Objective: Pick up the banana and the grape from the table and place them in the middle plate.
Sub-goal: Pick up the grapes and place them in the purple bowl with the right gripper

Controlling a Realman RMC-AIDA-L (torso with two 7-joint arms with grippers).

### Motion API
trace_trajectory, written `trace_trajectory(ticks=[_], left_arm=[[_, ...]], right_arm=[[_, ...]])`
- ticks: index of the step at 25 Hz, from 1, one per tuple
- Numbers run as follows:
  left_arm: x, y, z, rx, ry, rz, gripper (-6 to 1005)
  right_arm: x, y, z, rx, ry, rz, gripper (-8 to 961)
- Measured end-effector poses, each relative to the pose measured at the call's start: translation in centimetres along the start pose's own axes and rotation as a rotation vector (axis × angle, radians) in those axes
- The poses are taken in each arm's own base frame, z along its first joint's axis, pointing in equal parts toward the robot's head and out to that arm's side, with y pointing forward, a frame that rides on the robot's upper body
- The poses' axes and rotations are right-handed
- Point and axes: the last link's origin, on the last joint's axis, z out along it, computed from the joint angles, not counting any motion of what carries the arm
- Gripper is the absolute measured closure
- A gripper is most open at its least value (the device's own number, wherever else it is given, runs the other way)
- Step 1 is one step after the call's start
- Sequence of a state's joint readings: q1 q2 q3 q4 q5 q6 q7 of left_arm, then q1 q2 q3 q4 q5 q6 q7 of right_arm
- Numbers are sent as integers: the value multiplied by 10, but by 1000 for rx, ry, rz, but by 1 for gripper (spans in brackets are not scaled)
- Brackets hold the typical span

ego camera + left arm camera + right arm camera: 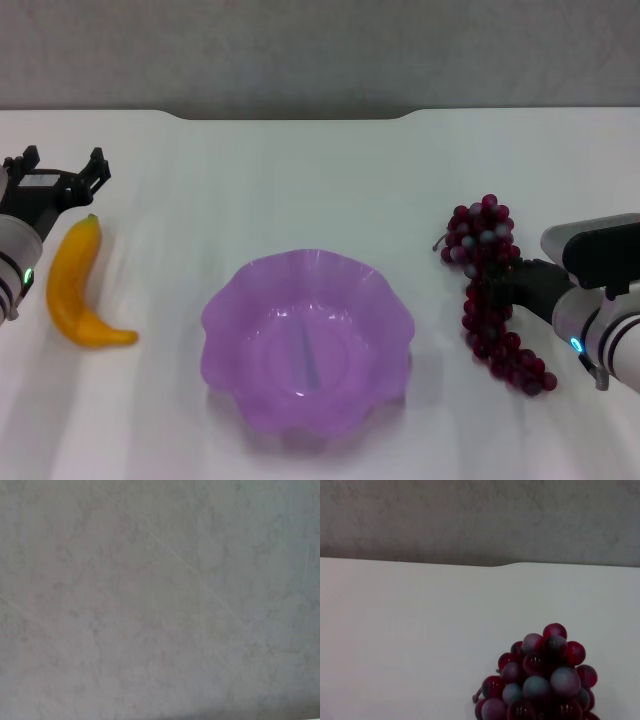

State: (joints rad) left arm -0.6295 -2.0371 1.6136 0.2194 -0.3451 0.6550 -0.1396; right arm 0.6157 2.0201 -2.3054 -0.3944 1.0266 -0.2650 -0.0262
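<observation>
The yellow-orange banana (pixel 75 287) lies on the white table (pixel 300 180) at the left, its curved end pointing toward the purple scalloped middle plate (pixel 232 300), which holds nothing. My left gripper (pixel 62 172) is open just behind the banana's far tip and holds nothing. The dark red grape bunch (pixel 490 290) lies at the right; it also shows in the right wrist view (pixel 540 680). My right gripper (pixel 525 285) is low against the right side of the bunch's middle. The left wrist view shows only a grey wall.
The table's dark notched back edge (pixel 290 113) runs along the far side, with a grey wall behind it. Bare white tabletop lies between the plate and each fruit.
</observation>
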Motion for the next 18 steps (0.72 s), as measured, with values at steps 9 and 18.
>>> trace_trajectory(ticks=[9,18], left_arm=[[0,0,0,0,0,0,116],[0,0,0,0,0,0,116]], right_arm=[[-1,1,-1,-1,-15,10,612],[0,0,-1,2,-13,7,626]])
